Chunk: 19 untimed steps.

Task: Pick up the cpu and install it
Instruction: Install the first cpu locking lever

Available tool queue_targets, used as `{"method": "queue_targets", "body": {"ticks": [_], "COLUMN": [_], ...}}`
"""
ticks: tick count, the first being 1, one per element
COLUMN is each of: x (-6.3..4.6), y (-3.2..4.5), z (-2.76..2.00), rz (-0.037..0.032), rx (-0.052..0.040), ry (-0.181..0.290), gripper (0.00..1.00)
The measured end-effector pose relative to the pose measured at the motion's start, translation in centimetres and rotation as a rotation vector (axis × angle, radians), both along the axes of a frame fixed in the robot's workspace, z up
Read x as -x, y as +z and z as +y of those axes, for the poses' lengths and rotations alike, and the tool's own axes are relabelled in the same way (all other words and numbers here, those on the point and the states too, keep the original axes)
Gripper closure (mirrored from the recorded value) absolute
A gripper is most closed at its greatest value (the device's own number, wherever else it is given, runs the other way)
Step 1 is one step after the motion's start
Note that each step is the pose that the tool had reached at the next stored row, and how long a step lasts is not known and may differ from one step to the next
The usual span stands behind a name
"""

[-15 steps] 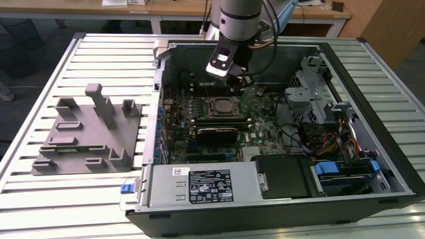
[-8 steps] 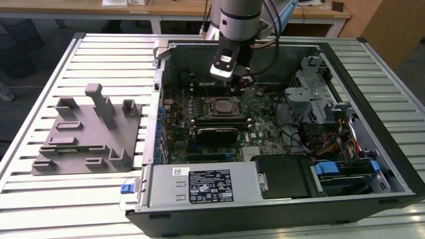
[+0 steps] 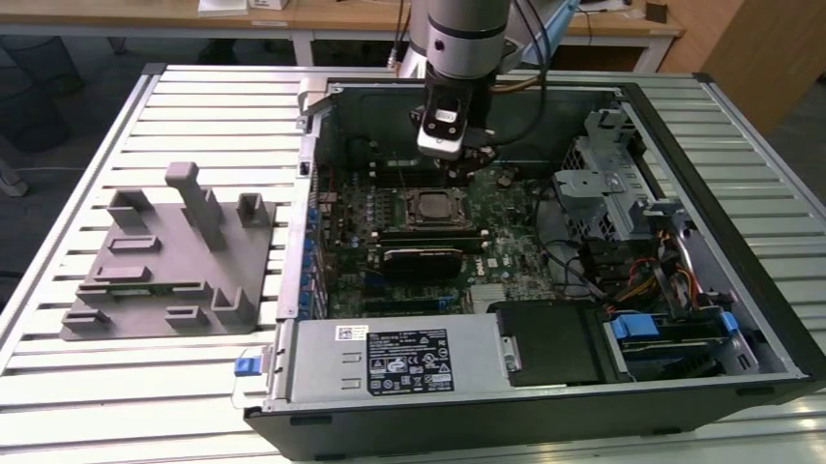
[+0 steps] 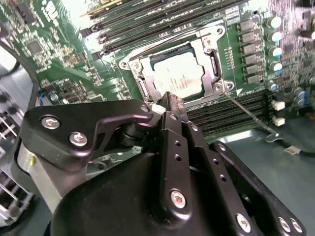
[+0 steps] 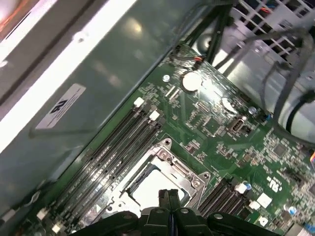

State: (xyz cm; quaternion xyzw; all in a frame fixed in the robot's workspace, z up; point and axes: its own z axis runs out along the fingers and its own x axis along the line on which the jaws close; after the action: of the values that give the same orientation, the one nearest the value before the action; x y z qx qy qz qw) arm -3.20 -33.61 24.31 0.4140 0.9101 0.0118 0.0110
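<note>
The cpu (image 4: 179, 76), a pale silver square chip, lies flat inside the metal-rimmed socket frame (image 4: 212, 43) on the green motherboard (image 4: 44, 54). It also appears in the first wrist view, cpu (image 5: 147, 189), and in the exterior view, cpu (image 3: 430, 205). My gripper (image 3: 470, 162) hangs inside the open computer case, just above the board beside the socket's far edge. In both wrist views its black fingertips (image 4: 170, 104) meet with nothing between them, the gripper (image 5: 170, 195) tip hovering over the socket's rim. A thin metal lever (image 4: 248, 112) runs out from the socket's corner.
A grey plastic tray (image 3: 168, 256) with upright blocks lies on the slatted table at the exterior view's left. Inside the case are memory slots (image 4: 147, 22), a black module (image 3: 420, 259), a power supply (image 3: 387, 360), a drive cage (image 3: 613, 193) and loose cables (image 3: 645, 280).
</note>
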Motion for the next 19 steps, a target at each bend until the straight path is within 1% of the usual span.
{"method": "queue_targets", "body": {"ticks": [4, 7, 11, 15, 17, 19], "x": [0.0, 0.0, 0.0, 0.0, 0.0, 0.0], "y": [-0.01, 0.01, 0.34, 1.13, 1.49, 1.60], "z": [0.00, -0.01, 0.00, 0.00, 0.00, 0.00], "rz": [0.0000, 0.0001, 0.0000, 0.0000, 0.0021, 0.0041], "rx": [0.0000, 0.0000, -0.0013, -0.0026, -0.0026, -0.0021], "ry": [0.072, 0.107, 0.129, 0.138, 0.141, 0.147], "gripper": [0.89, 0.89, 0.89, 0.89, 0.89, 0.89]}}
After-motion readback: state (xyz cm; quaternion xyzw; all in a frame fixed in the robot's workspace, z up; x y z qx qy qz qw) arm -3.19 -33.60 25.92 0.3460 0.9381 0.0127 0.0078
